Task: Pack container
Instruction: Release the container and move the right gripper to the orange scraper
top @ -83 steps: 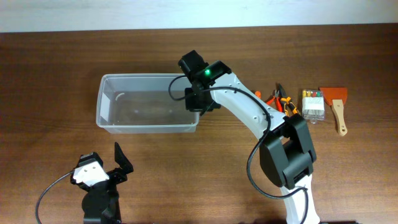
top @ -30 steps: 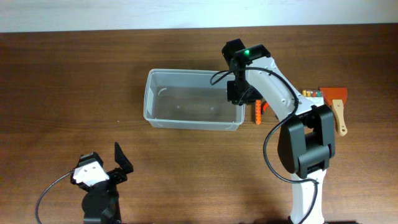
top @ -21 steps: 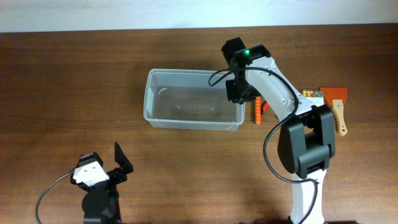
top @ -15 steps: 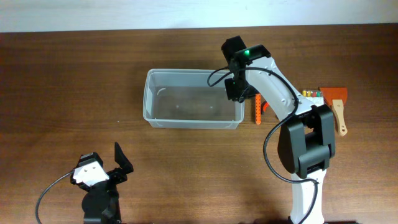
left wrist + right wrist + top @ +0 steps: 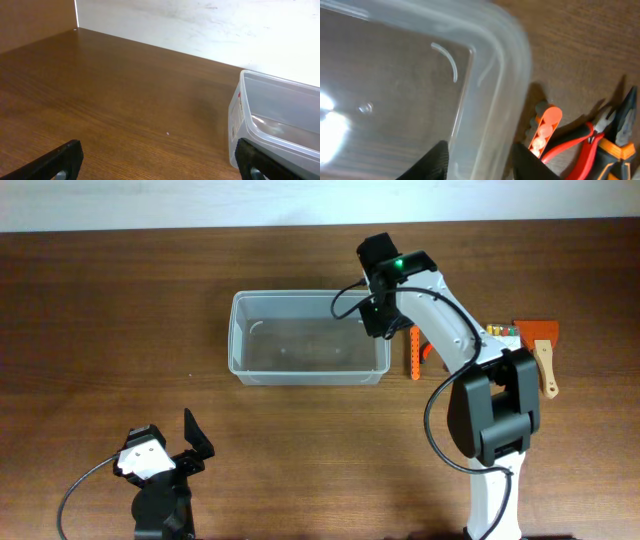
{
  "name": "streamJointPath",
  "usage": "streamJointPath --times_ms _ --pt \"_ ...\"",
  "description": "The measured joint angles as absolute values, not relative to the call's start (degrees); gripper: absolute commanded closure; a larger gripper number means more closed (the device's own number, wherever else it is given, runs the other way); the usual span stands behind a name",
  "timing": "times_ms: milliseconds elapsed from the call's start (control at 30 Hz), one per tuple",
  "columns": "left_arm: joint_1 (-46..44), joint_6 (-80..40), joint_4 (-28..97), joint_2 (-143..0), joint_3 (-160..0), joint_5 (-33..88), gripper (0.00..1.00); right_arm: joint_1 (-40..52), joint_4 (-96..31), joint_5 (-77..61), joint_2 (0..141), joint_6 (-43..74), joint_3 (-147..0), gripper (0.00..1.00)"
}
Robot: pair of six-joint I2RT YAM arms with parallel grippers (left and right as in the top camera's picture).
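At the near bench edge: left claw (image 5: 190, 448) is raised above the bench (image 5: 100, 300) with its fingers spread wide, holding nothing, well apart from the work.
Mid-bench: container (image 5: 300, 350) lies flat with its long side across the view; it looks empty.
Container's right end: right claw (image 5: 378, 320) has one finger inside the wall and one outside. Whether it pinches the wall or only straddles it, I cannot tell.
Just past that wall: orange plastic tool (image 5: 545, 127) and red-handled pliers (image 5: 568, 146) lie on the bench, close beside the container.
Farther right: scraper (image 5: 541, 352) with a wooden handle.
Progress: by my reading nothing is packed yet. The container lies near the tools, and all the loading remains.
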State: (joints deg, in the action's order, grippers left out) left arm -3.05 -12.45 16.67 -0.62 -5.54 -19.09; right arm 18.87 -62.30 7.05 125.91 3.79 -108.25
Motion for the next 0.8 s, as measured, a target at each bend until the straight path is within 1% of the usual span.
streamJointPath --times_ms 67,200,267,300,367,433,567,700,800 --pt "-3.0 -12.4 16.7 -0.6 -5.5 -19.1 0.01 18.2 -62.6 5.6 125.9 3.6 -110.1 0.40" --pt "-3.0 -12.4 16.7 -0.6 -5.5 -19.1 0.01 15.7 -64.8 3.1 125.3 3.4 -119.9 0.25" --pt "-3.0 -12.4 16.7 -0.6 -5.5 -19.1 0.01 14.0 -67.2 3.2 123.8 3.1 -125.0 0.15" --pt "-3.0 -12.4 16.7 -0.6 -5.5 -19.1 0.01 12.8 -68.6 3.8 122.6 3.1 -127.4 0.11" --pt "-3.0 -12.4 16.7 -0.6 -5.5 -19.1 0.01 10.5 -69.9 5.7 120.7 2.9 -130.8 0.01" --pt "-3.0 -12.4 16.7 -0.6 -5.5 -19.1 0.01 7.2 -70.3 8.1 118.8 2.9 -132.9 0.01" --pt "-3.1 -12.4 16.7 -0.6 -5.5 -19.1 0.01 -2.3 -70.0 10.1 117.2 2.9 -133.5 0.01" --pt "-3.0 -12.4 16.7 -0.6 -5.5 -19.1 0.01 -13.6 -67.8 7.7 118.6 1.0 -130.0 0.02" --pt "-3.0 -12.4 16.7 -0.6 -5.5 -19.1 0.01 -21.6 -65.5 4.2 120.3 -2.6 -125.2 0.01"
